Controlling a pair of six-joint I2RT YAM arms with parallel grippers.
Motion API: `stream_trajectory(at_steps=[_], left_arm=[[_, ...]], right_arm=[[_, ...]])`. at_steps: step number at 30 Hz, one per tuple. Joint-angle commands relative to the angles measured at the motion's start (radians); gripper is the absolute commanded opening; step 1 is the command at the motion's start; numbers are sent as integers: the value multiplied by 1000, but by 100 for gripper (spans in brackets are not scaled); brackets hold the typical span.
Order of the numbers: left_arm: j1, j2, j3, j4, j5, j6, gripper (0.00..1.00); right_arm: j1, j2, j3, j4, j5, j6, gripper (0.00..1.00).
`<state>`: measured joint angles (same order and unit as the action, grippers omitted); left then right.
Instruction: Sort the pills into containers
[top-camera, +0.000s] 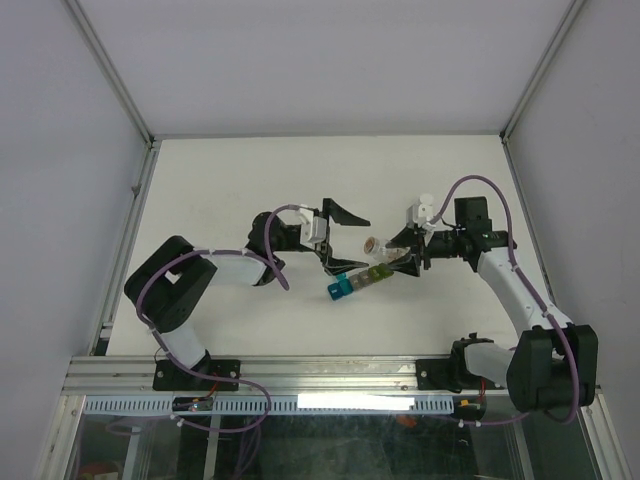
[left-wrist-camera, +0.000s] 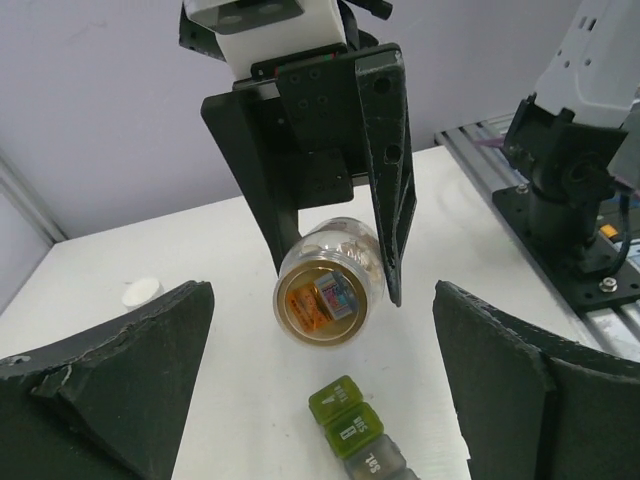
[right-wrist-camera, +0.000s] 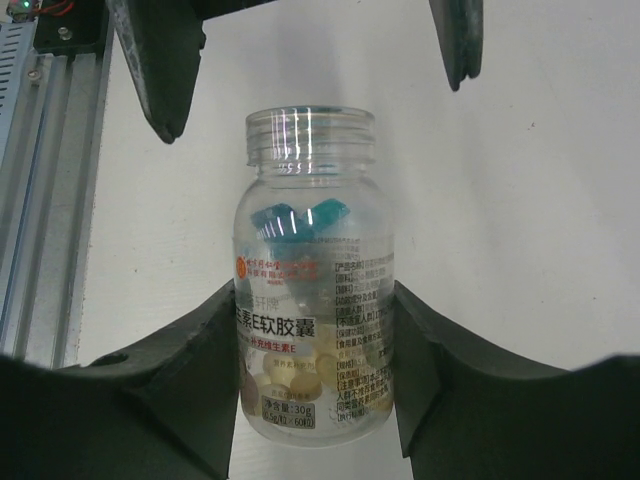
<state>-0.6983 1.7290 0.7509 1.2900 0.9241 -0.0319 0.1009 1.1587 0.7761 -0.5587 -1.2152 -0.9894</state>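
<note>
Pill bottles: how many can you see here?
1: a clear, uncapped bottle gripped by the right hand, tipped sideways near the compartment strip. Others may be hidden from these views.

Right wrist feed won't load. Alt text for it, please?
An uncapped clear bottle, clamped in the right end effector, holds pale yellow pills. Behind it lies the white table, and the left end effector is open at the top edge.

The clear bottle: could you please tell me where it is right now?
Mid-table in the top view, the bottle is gripped sideways by the right claw, beside the green end of the containers.
</note>
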Motion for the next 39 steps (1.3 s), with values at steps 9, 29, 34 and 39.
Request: stream_trajectory(at_steps=[9,29,34,39], left_arm=[[-28,-16,56,-141,7,172,71],[-31,18,121,-219,111,141,48],[-31,25,134,-225,125,127,34],[-31,22,138,-193,98,62,0]], right_arm=[[26,-5,52,-58,-10,-111,0],[34,-2,55,-65,3,-115,0],[35,-3,57,-65,6,-114,0],[34,-6,58,-58,24,-102,0]])
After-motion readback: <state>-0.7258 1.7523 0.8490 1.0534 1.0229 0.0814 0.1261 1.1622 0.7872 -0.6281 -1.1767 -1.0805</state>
